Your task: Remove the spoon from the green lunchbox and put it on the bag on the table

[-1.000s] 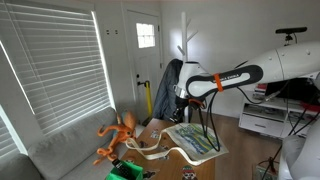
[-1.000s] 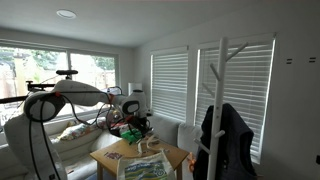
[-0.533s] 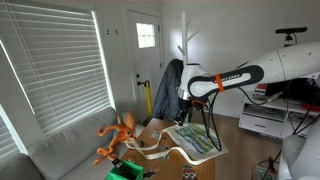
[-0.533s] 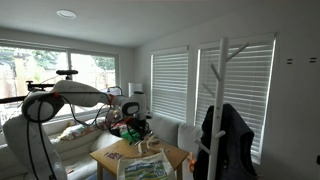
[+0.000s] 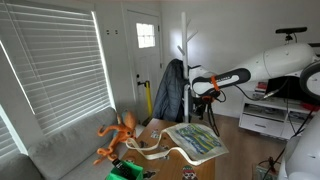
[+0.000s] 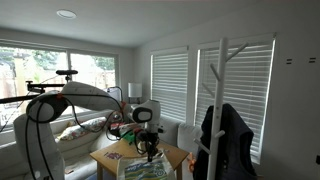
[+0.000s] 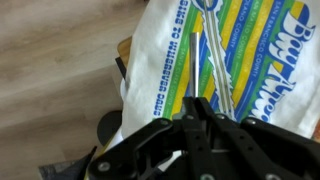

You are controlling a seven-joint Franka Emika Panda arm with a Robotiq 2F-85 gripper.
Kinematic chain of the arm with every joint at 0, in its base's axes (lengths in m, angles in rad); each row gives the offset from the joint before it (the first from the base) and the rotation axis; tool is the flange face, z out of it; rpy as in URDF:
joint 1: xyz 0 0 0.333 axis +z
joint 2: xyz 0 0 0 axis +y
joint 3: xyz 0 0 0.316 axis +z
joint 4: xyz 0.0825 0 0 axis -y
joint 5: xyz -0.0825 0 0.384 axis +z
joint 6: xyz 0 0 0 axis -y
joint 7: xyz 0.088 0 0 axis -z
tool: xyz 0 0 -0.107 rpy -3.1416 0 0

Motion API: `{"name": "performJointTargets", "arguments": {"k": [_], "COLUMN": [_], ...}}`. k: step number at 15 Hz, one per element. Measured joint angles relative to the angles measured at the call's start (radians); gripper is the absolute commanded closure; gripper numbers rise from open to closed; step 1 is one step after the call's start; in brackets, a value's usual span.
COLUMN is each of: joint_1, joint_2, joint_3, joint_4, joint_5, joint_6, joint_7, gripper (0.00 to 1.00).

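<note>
Table (image 6: 105, 158): bag (image 7: 165, 75) (claw (image 7: 200, 120) above, holding spoon).

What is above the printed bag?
A metal spoon is held above the bag, one end covered by the gripper. Whatever is beneath the bag is hidden.

A low wooden table (image 6: 105, 156) carries a white cloth bag (image 5: 196, 141) printed with green, yellow and blue stripes. The bag lies flat on it.
</note>
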Motion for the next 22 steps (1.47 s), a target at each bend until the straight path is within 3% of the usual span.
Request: {"name": "performJointTargets", "arguments": {"k": [4,11,18,19,20,22], "joint_1": [0.004,0.030,0.040,0.040,0.040,0.040], "joint_2": [0.068,0.158,0.226,0.234,0.241,0.247], "joint_3": [-0.006,0.015,0.022,0.022,0.022,0.022], "joint_4": [0.023,0.015,0.013,0.013,0.013,0.014], "joint_5": [0.007,0.021,0.020,0.019,0.019,0.019], "joint_6": [-0.056,0.086,0.124,0.125,0.125,0.129], "joint_7": [0.001,0.069,0.128,0.134,0.141,0.152], "gripper": [0.98,0.98,0.98,0.66,0.65,0.53]}}
